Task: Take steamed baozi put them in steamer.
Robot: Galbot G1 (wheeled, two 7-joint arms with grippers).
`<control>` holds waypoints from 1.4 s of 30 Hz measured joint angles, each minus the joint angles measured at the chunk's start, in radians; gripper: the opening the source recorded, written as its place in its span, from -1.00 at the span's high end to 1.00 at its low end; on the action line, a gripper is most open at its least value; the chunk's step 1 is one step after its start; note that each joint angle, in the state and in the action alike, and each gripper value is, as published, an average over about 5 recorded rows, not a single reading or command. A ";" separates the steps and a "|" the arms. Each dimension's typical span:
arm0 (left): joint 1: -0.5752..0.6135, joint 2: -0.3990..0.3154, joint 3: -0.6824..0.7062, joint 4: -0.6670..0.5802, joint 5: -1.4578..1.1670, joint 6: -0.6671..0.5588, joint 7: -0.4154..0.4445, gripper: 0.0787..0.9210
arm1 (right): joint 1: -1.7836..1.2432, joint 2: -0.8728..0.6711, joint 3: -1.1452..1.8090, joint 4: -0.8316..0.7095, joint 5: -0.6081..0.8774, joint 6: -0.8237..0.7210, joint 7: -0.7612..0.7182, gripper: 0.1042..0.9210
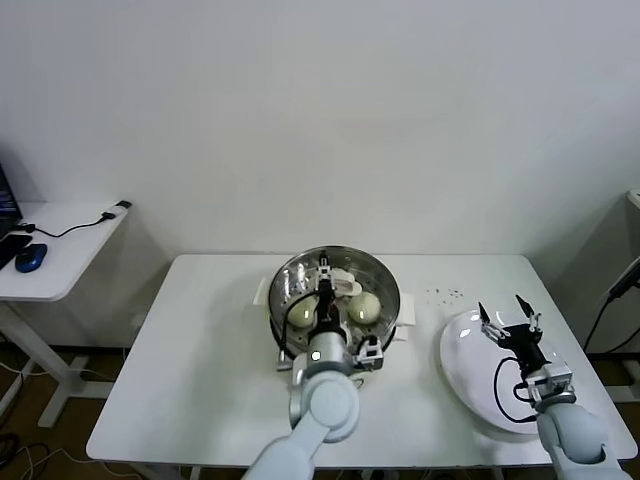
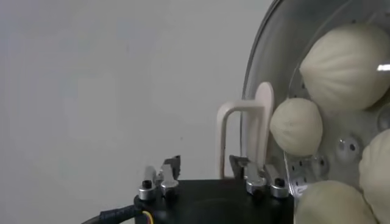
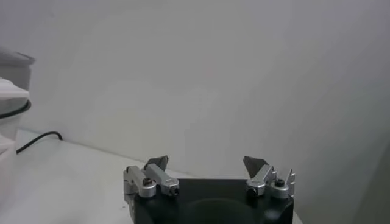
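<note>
While the left end effector (image 1: 322,283) hung over the steamer (image 1: 385,275) at the middle of the white table (image 1: 200,350), its fingers stood apart with a white handle between them, no bun in its grasp. That arm reached up from six o'clock in the head view, its wrist covering the steamer's near rim. Inside the shiny pot, one steamed baozi (image 1: 363,306) sat toward four o'clock of the tray, and another baozi (image 1: 301,314) lay toward eight o'clock, partly tucked behind the arm. The steamer's white handle showed near twelve o'clock, just beyond the fingertips.

Over in the left wrist view, the picture got richer: a large pleated baozi (image 2: 346,66) pressed close to the steel wall (image 2: 268,55), a smaller one (image 2: 297,126) sat just beside it, and two more peeked in at the frame's edge, all resting on the perforated tray. The steamer's white handle (image 2: 241,131) stood up over the pot, between the left end effector's fingers (image 2: 241,165).

Out at three o'clock of the steamer, well apart from it, the right end effector (image 1: 509,317) hovered above the flat white plate (image 1: 462,365) near the table's right edge, spread wide and carrying nothing. The right wrist view showed those fingers (image 3: 256,165) splayed apart against the plain wall. Far off at nine o'clock, a blue mouse (image 1: 30,258) lay on a side desk (image 1: 75,250).
</note>
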 measured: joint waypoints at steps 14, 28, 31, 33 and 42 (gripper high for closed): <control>0.104 0.113 -0.002 -0.223 -0.161 0.000 -0.025 -0.77 | 0.008 0.002 0.008 0.013 -0.001 -0.028 0.006 -0.76; 0.361 0.243 -0.284 -0.389 -0.652 -0.013 -0.353 -0.77 | -0.012 0.019 0.006 0.065 -0.006 -0.074 -0.016 -0.76; 0.422 0.243 -0.382 -0.392 -0.812 -0.067 -0.404 -0.77 | -0.016 0.027 0.005 0.075 -0.005 -0.081 -0.022 -0.76; 0.458 0.236 -0.447 -0.385 -0.922 -0.132 -0.431 -0.77 | -0.020 0.032 0.005 0.080 -0.004 -0.086 -0.026 -0.76; 0.586 0.195 -0.665 -0.300 -1.377 -0.531 -0.494 -0.77 | -0.034 0.041 0.006 0.106 0.002 -0.110 -0.043 -0.76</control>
